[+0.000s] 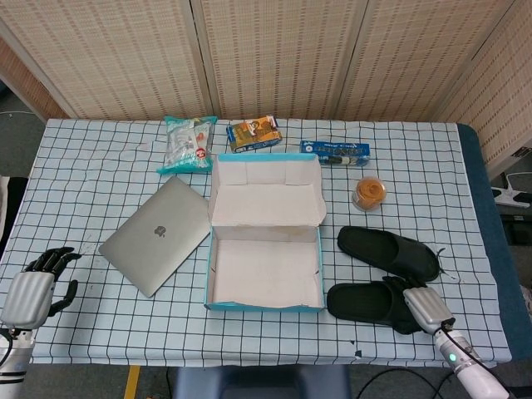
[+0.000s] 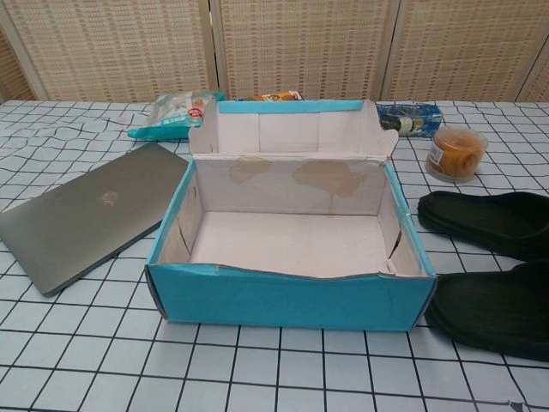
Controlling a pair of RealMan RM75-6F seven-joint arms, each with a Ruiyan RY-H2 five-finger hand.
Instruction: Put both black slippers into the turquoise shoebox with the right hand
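We are on the first pickup: our right hand clasps the near black rubber slipper; next, lift it into the open turquoise cardboard shoebox.

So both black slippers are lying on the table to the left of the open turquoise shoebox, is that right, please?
Not quite: the head view shows both black slippers lying on the table to the right of the open turquoise shoebox, not the left.

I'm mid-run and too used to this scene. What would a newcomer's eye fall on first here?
Probably the open turquoise shoebox at the table's centre, empty, lid flap standing up. Next the two black slippers lying just right of it, with the right hand at the near slipper's outer end. A closed silver laptop lies left of the box.
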